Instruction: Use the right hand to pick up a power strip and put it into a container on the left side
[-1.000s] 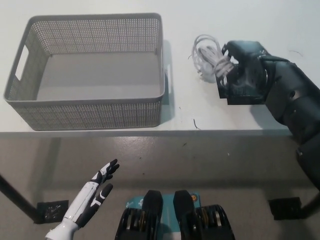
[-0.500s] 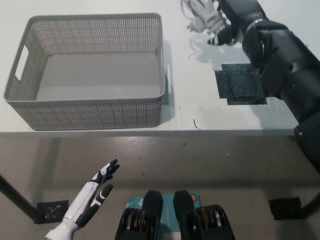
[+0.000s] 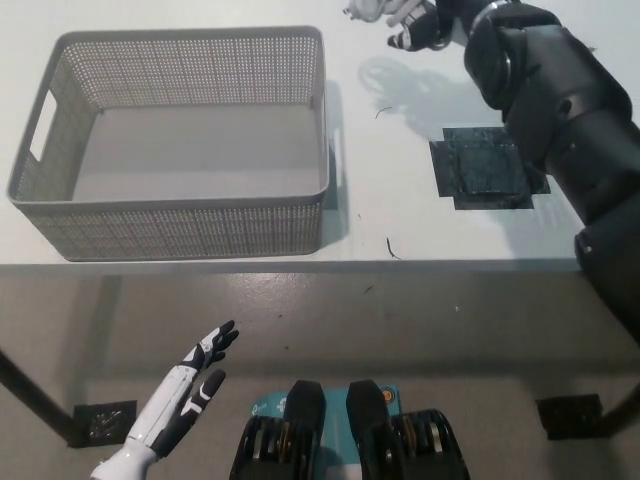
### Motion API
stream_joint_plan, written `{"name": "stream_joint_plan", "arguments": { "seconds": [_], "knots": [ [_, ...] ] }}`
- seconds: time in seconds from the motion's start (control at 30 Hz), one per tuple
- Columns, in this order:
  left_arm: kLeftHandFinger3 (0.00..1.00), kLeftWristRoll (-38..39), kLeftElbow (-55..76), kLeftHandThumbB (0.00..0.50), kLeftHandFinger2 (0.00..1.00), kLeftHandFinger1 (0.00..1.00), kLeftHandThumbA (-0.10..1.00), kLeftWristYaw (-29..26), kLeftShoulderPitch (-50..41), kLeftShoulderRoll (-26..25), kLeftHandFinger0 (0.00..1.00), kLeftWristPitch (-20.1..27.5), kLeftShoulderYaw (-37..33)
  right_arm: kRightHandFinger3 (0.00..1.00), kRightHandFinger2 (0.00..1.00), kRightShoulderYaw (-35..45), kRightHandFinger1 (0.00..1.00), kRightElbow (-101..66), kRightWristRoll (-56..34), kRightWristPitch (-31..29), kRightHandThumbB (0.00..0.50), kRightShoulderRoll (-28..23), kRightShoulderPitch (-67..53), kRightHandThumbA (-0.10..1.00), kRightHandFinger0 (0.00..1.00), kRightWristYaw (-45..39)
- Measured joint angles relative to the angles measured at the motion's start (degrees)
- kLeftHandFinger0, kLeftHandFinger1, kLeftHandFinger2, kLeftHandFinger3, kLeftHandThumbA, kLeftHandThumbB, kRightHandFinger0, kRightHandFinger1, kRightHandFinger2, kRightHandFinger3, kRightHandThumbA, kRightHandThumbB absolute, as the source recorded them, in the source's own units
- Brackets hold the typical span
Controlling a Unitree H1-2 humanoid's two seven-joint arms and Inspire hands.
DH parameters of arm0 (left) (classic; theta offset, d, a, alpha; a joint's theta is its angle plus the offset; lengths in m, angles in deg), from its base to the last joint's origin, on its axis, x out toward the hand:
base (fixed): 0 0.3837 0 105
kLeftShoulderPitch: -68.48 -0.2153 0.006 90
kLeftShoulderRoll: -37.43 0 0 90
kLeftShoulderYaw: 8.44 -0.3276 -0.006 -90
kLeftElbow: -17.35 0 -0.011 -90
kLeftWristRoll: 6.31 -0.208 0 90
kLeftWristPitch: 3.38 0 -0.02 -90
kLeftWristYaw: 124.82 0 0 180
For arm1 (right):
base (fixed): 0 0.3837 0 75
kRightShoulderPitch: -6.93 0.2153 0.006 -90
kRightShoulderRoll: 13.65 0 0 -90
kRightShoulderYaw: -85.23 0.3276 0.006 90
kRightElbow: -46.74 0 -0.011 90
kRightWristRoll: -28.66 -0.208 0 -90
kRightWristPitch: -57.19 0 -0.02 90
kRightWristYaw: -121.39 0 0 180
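**Right hand carries the cord bundle high, nearly out of frame**

Right hand (image 3: pixel 425 25) sits at the top edge of the frame, just right of centre, with its fingers closed around the white power strip and coiled cord (image 3: pixel 375 10). Only a sliver of that white bundle shows beyond the fingers, so you cannot judge how much of it is actually secured or whether a loop or the plug hangs free.

Your main risk is a loose loop. If the cord dangles, it could catch the near rim of the grey perforated basket (image 3: pixel 325 110) on the way across, and either drag the basket or pull the strip out of your grip. The load is also close to leaving the camera's view, so any slip up there would go unseen.

The black right arm (image 3: pixel 560 120) reaches diagonally from the lower right toward the top centre, crossing above the black patch (image 3: pixel 480 175) on the white table (image 3: pixel 400 230). The basket lies at upper left, well apart from the hand, and looks empty.

Your white left hand (image 3: pixel 185 395) rests at lower left, below the table edge, fingers spread and holding nothing.
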Motion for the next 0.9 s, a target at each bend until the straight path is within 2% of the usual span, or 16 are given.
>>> {"name": "stream_joint_plan", "arguments": {
  "seconds": [0.07,0.13,0.2,0.27,0.33,0.37,0.43,0.5,0.53,0.6,0.67,0.73,0.77,0.8,0.83,0.9],
  "knots": [
    [1.0,0.0,0.0,0.259,1.0,1.0,1.0,0.0,-0.02,0.0,1.0,0.0,-0.02,0.51,0.64,0.0,0.1,0.01,0.12,-0.04,0.198,0.82,0.12,-0.1,0.0,0.19],
    [1.0,0.0,0.0,0.267,1.0,1.0,1.0,0.0,-0.04,0.0,1.0,0.0,-0.05,0.31,0.51,0.0,0.0,0.02,0.22,-0.04,0.193,1.93,0.37,-0.1,0.0,0.36],
    [1.0,0.0,0.0,0.27,1.0,1.0,1.0,0.0,-0.03,0.0,1.0,0.0,-0.11,0.24,0.49,0.0,0.0,0.02,0.29,-0.04,0.175,3.2,0.63,-0.1,0.0,0.52],
    [1.0,0.0,0.0,0.274,1.0,1.0,1.0,0.0,-0.03,0.0,1.0,-0.01,-0.14,0.08,0.46,0.0,0.0,0.03,0.34,-0.05,0.202,4.43,0.85,-0.1,0.0,0.67],
    [1.0,0.0,0.0,0.268,1.0,1.0,1.0,0.01,-0.04,0.0,1.0,-0.02,-0.16,0.14,0.56,0.0,0.0,0.06,0.39,-0.06,0.191,5.56,0.99,-0.1,0.0,0.76],
    [1.0,0.0,0.0,0.266,1.0,1.0,1.0,0.01,-0.04,-0.01,1.0,-0.02,-0.16,0.26,0.63,0.0,0.03,0.06,0.41,-0.07,0.171,6.14,1.03,-0.1,0.0,0.84],
    [1.0,-0.01,0.0,0.263,1.0,1.0,1.0,0.01,-0.03,-0.01,1.0,-0.02,-0.19,0.46,0.65,0.0,0.07,0.11,0.42,-0.1,0.157,7.51,1.06,-0.1,0.0,1.09],
    [1.0,-0.01,0.0,0.251,1.0,1.0,1.0,0.02,-0.03,-0.01,1.0,-0.02,-0.24,0.4,0.58,0.0,0.07,0.2,0.43,-0.12,0.157,8.78,1.07,-0.1,0.0,1.4],
    [1.0,-0.01,0.0,0.258,1.0,1.0,1.0,0.02,-0.03,-0.01,1.0,-0.02,-0.27,0.25,0.53,0.0,0.04,0.24,0.44,-0.13,0.163,9.33,1.08,-0.1,0.0,1.52],
    [1.0,-0.02,0.0,0.256,1.0,1.0,1.0,0.02,-0.03,-0.01,1.0,-0.02,-0.36,0.2,0.52,0.0,0.03,0.3,0.44,-0.14,0.215,10.65,1.12,-0.1,0.0,1.82],
    [1.0,-0.03,0.0,0.258,1.0,1.0,1.0,0.03,-0.03,-0.01,1.0,-0.02,-0.49,0.45,0.56,0.0,0.13,0.31,0.44,-0.19,0.355,11.69,1.17,-0.07,0.01,2.06],
    [1.0,-0.04,0.0,0.265,1.0,1.0,1.0,0.03,-0.02,-0.01,1.0,-0.02,-0.66,0.4,0.39,-0.01,0.07,0.37,0.48,-0.22,0.391,12.87,1.32,-0.06,0.0,2.25],
    [1.0,-0.04,0.0,0.263,1.0,1.0,1.0,0.03,-0.02,-0.01,1.0,-0.03,-0.71,0.3,0.3,-0.01,0.01,0.39,0.51,-0.23,0.326,13.24,1.4,-0.09,0.0,2.32],
    [1.0,-0.04,0.0,0.246,1.0,1.0,1.0,0.03,-0.01,-0.01,1.0,-0.03,-0.8,0.36,0.29,-0.02,0.0,0.4,0.55,-0.24,0.292,13.78,1.56,-0.1,0.0,2.44],
    [1.0,-0.04,0.0,0.243,1.0,1.0,1.0,0.04,-0.01,0.0,1.0,-0.03,-0.84,0.4,0.33,-0.01,0.0,0.42,0.57,-0.24,0.299,14.12,1.68,-0.1,0.0,2.55],
    [1.0,-0.05,0.0,0.247,1.0,1.0,1.0,0.04,0.01,0.0,1.0,-0.02,-0.95,0.37,0.38,-0.02,0.0,0.46,0.66,-0.28,0.296,14.88,1.94,-0.1,0.0,2.82]
  ]
}}
